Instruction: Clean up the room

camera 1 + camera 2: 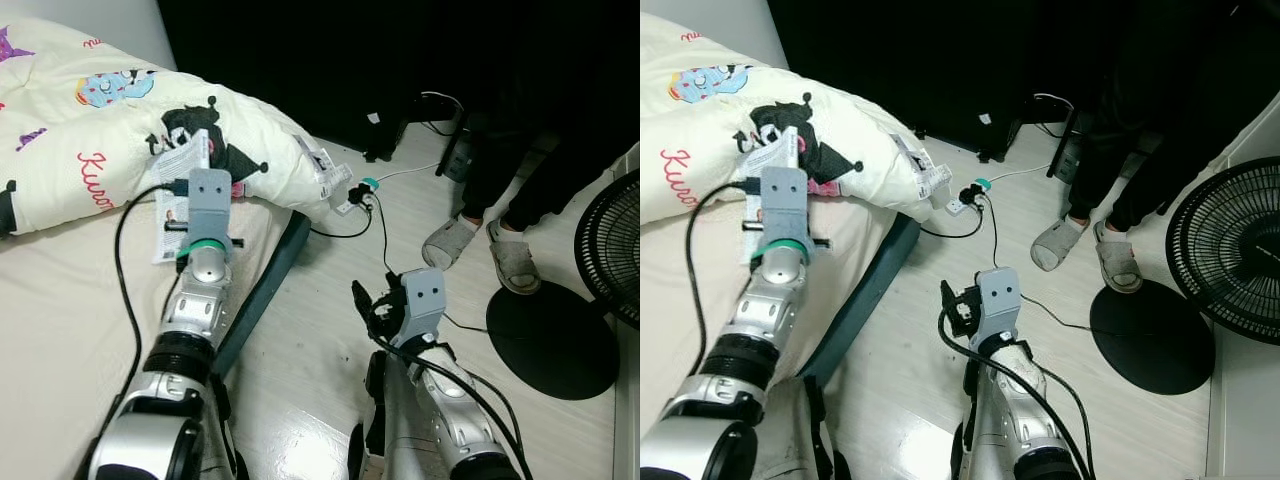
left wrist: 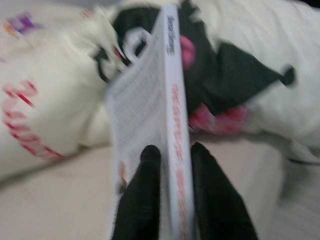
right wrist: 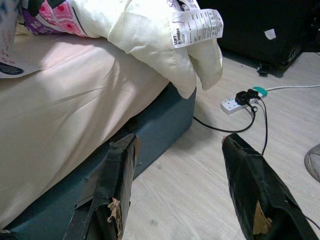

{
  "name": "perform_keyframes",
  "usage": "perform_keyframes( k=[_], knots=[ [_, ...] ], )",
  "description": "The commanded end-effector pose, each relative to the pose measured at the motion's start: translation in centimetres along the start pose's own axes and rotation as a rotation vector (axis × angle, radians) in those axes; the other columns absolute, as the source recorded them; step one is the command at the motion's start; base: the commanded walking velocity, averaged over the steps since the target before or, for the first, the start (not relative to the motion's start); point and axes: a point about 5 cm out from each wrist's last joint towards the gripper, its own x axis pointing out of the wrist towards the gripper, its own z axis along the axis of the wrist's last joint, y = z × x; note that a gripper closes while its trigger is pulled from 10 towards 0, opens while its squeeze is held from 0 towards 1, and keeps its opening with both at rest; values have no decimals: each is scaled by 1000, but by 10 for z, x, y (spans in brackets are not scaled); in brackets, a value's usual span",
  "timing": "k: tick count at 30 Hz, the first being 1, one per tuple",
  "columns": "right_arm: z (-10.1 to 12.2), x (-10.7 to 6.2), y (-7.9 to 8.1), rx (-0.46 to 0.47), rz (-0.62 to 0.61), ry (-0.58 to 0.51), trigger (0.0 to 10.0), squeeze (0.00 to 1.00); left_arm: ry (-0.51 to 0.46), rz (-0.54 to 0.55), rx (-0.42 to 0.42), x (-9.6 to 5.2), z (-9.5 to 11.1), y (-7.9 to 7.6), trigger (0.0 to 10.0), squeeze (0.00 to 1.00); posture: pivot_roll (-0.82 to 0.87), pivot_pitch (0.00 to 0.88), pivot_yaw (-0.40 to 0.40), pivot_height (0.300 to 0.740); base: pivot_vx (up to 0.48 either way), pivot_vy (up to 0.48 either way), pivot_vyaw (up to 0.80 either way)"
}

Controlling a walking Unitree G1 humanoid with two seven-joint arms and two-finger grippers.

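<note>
A thin white book (image 2: 160,115) with red lettering on its spine stands on edge between the black fingers (image 2: 145,200) of my left gripper (image 2: 171,150), which is shut on it. In the eye views this book (image 1: 178,205) hangs over the bed (image 1: 60,300), just in front of a cream duvet (image 1: 100,130) printed with cartoon figures. My right gripper (image 3: 180,142) is open and holds nothing. It hovers low over the wooden floor beside the bed's dark blue edge (image 3: 165,125), and appears as black fingers (image 1: 368,300) in the left eye view.
A white power strip (image 1: 355,200) with black cables lies on the floor near the duvet's corner. A person in grey slippers (image 1: 450,240) stands at the right. A black fan (image 1: 610,250) on a round base (image 1: 550,340) stands at the far right.
</note>
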Motion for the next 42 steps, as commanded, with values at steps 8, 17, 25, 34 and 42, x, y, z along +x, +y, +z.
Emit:
perform_keyframes(
  k=[8,17,25,34,42],
  knots=[
    [-3,-3,-1,11,-11,12,10000,0,75,-54,76,-6,-21,-12,10000,1000,-46,99,34,556,0,0,0],
    [-2,-3,0,12,-12,10,10000,0,69,28,221,-8,-40,-7,10000,0,-52,104,34,556,0,0,0],
    [-2,-4,-1,12,-12,9,10000,0,60,150,193,-2,-38,9,3529,0,-51,106,33,556,0,0,0],
    [-2,-4,-1,15,-14,9,10000,0,100,86,199,-2,-45,6,0,0,-46,104,37,556,0,0,0],
    [0,-3,-2,12,-28,0,10000,0,116,72,170,-4,-48,6,0,0,-44,104,36,556,0,0,0]
  ],
)
